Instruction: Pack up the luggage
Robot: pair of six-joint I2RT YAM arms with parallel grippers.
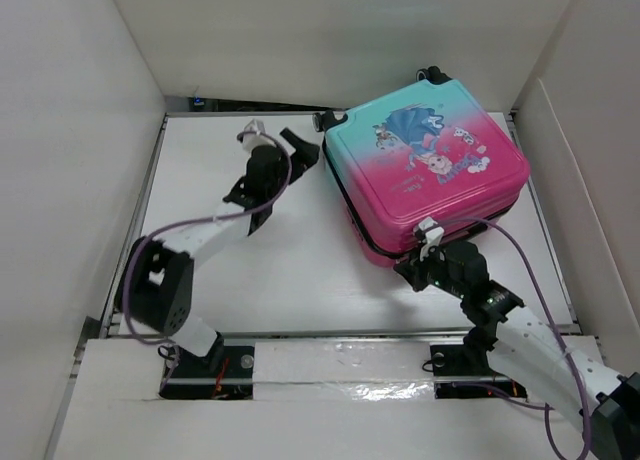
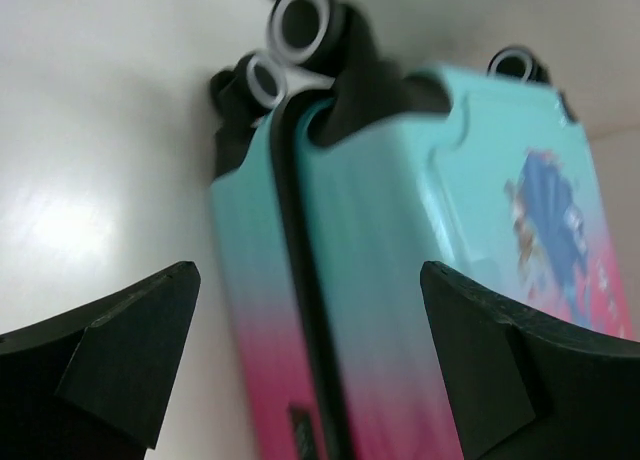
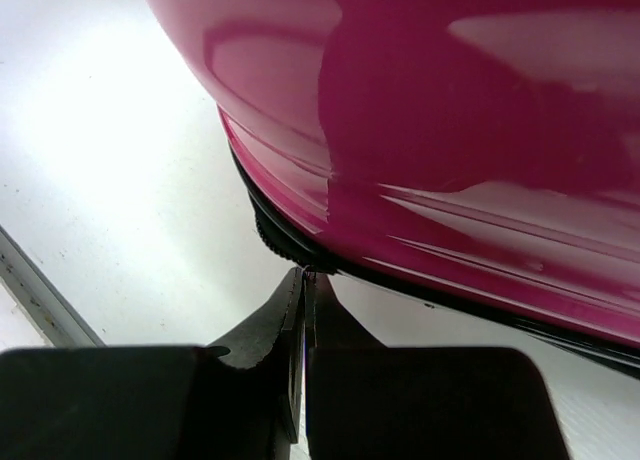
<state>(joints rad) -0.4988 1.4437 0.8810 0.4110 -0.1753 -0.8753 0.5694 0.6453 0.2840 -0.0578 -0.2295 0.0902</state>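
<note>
The luggage (image 1: pixel 425 170) lies flat and closed on the white table at the back right, printed side up, teal end with black wheels (image 1: pixel 432 75) toward the back. My left gripper (image 1: pixel 305 150) is open beside its left teal corner; in the left wrist view the fingers (image 2: pixel 308 275) straddle the black zipper seam (image 2: pixel 300 280) below the wheels (image 2: pixel 305 15) without touching. My right gripper (image 1: pixel 412 268) is at the near pink edge. In the right wrist view its jaws (image 3: pixel 305 275) are pressed together on a small zipper pull at the black zipper trim (image 3: pixel 290 245) under the pink shell (image 3: pixel 450 130).
White walls (image 1: pixel 80 130) enclose the table on the left, back and right. A metal rail (image 1: pixel 330 335) runs along the near edge by the arm bases. Bare white table (image 1: pixel 300 270) lies between the arms.
</note>
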